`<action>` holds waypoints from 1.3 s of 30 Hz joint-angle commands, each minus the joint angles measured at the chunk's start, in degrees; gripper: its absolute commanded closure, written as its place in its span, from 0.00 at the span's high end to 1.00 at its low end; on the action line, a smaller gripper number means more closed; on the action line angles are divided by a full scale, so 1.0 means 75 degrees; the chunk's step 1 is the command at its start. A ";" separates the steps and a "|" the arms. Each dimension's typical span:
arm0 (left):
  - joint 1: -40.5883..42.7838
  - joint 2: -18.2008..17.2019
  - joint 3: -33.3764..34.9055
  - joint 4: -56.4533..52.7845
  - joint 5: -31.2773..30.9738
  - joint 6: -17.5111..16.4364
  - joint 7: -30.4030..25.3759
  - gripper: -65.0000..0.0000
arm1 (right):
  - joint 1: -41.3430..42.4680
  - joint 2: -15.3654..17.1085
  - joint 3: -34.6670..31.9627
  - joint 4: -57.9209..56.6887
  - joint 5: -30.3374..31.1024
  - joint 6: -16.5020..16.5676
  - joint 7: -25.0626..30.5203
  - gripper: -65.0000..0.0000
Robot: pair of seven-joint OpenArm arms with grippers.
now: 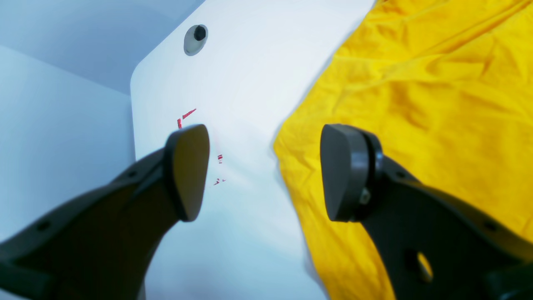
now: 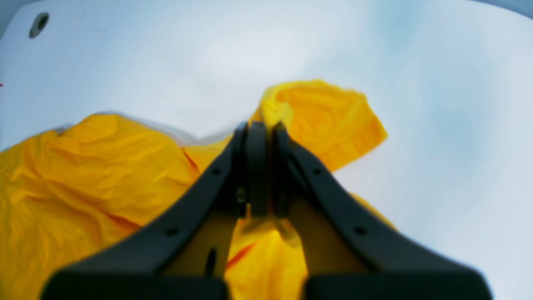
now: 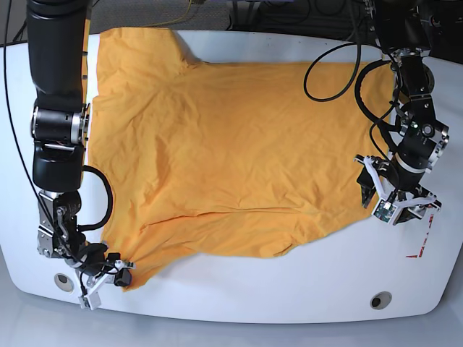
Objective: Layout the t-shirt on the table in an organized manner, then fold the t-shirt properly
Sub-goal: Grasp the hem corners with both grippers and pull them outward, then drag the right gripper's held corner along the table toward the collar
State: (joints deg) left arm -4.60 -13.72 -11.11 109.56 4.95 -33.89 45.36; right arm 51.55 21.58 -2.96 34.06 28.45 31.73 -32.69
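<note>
White table (image 3: 239, 296) carries the t-shirt (image 3: 231, 144), spread wide. Right gripper (image 2: 264, 127) pinches its near-left sleeve, likely to pull it flat; left gripper (image 1: 264, 171) hangs wide, empty, over the right hem edge.

t-shirt (image 3: 224, 152) spread across table (image 3: 289, 289)

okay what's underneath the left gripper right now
Under the open left gripper lies bare white table and the t-shirt hem edge, nothing between its fingers. Red tape marks show beside it. The tabletop beneath the shirt is covered.
</note>
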 commanded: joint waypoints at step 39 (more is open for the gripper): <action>-0.0072 -0.0076 -0.0036 0.0156 -0.0033 0.0058 0.0217 0.60 | -0.0303 0.0809 0.0073 0.1758 -0.0083 -0.0473 -0.1567 0.93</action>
State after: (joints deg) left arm -4.16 -13.69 -11.09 109.56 4.82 -33.89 46.02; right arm 50.35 25.76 -2.70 41.21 24.49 27.20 -43.81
